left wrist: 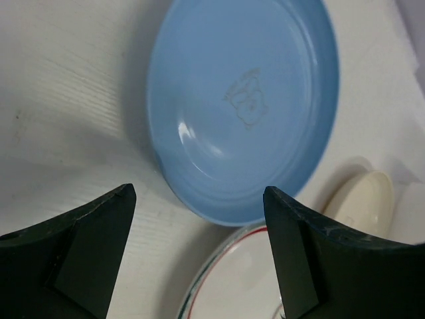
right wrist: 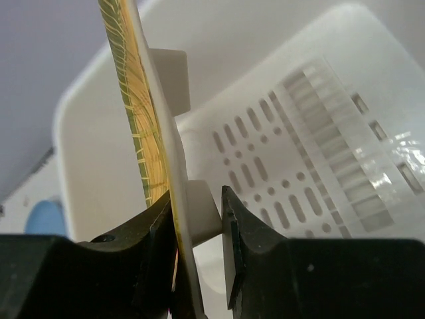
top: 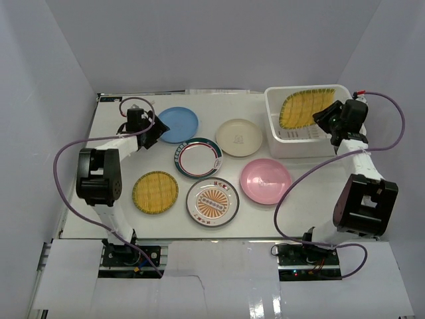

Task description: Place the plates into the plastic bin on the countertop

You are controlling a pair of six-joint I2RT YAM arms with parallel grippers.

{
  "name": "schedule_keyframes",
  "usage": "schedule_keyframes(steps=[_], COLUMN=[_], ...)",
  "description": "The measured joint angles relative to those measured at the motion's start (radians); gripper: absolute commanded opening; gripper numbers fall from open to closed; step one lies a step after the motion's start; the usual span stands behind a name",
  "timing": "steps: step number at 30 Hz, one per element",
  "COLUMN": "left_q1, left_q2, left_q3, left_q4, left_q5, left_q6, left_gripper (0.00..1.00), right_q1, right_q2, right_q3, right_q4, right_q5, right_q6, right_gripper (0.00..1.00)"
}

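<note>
Toward the far left of the white surface (top: 252,222), the left end effector (top: 154,133) is hovering with its fingers spread wide and gripping nothing, just at the near-left rim of the light blue plate (top: 178,124), which is lying flat. Nearer on the left, a yellow woven-look plate (top: 155,192) is lying flat by itself. Moving right, the white plate with the teal-dark rim (top: 198,158) is sitting just near of the blue one, and the white plate with the orange sunburst (top: 212,201) is lying nearer still. The cream plate (top: 239,137) is resting at the centre toward the far side, and the pink plate (top: 265,181) is lying to the near right of it. At the far right, the white plastic bin (top: 272,126) is standing on the surface. The right end effector (top: 325,119) is reaching over the bin, its fingers closed tight on the rim of a second yellow woven plate (top: 302,108), holding it tilted up on edge inside the bin's far-left part; whether the plate is touching the bin's floor cannot be told.
</note>
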Motion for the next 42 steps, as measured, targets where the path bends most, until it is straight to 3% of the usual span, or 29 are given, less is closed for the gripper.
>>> schedule_keyframes(steps=[1,2,5,6,8,9,12,13,14,19,21,25,28,33,38,40,42], left_q1=[0.001,0.002,0.003,0.004,0.005,0.005,0.005,0.007,0.011,0.042,0.061,0.101,0.092,-0.006,-0.079,-0.092,-0.103], left_q2=[0.041,0.076,0.142,0.162,0.185,0.19,0.201,0.204,0.206,0.194,0.161,0.001,-0.164,-0.43,-0.505,-0.501,-0.5], left_q3=[0.034,0.063,0.111,0.125,0.145,0.15,0.146,0.14,0.136,0.126,0.084,-0.027,-0.074,-0.168,-0.234,-0.249,-0.259], left_q4=[-0.013,-0.026,-0.045,-0.05,-0.049,-0.049,-0.047,-0.043,-0.042,-0.016,-0.009,-0.01,0.014,0.086,0.077,0.054,0.021], left_q5=[0.002,0.005,0.012,0.014,0.021,0.021,0.015,0.013,0.014,0.012,0.025,0.039,0.049,0.137,0.233,0.254,0.267], left_q6=[0.015,0.027,0.05,0.055,0.061,0.063,0.062,0.063,0.057,0.07,0.068,0.06,0.06,0.061,0.077,0.086,0.097], left_gripper=[0.89,0.88,0.84,0.79,0.69,0.64,0.3,0.04,0.0,0.0,0.0,0.0,0.0,0.0,0.0,0.0,0.0], right_q1=[0.002,0.003,0.006,0.006,0.005,0.005,0.006,0.007,0.011,0.11,0.19,0.384,0.54,0.702,0.792,0.806,0.807], right_q2=[0.032,0.06,0.1,0.099,0.095,0.088,0.053,0.034,0.013,-0.135,-0.168,-0.183,-0.145,0.021,0.143,0.168,0.186], right_q3=[0.006,0.009,0.042,0.054,0.068,0.074,0.076,0.076,0.076,0.031,0.031,0.032,0.056,0.174,0.249,0.257,0.261], right_q4=[-0.027,-0.051,-0.121,-0.127,-0.127,-0.13,-0.153,-0.154,-0.153,-0.121,-0.102,-0.051,-0.041,-0.058,-0.076,-0.077,-0.077], right_q5=[0.006,0.011,0.022,0.027,0.033,0.04,0.066,0.069,0.072,0.09,0.064,-0.014,-0.069,-0.108,-0.119,-0.12,-0.109], right_q6=[-0.017,-0.029,-0.062,-0.066,-0.082,-0.092,-0.111,-0.113,-0.117,-0.152,-0.164,-0.177,-0.195,-0.223,-0.235,-0.232,-0.233], right_gripper=[0.11,0.2,0.58,0.81,0.94,0.94,0.91,0.91,0.91,1.0,0.95,0.98,0.9,0.9,0.91,0.99,0.48])
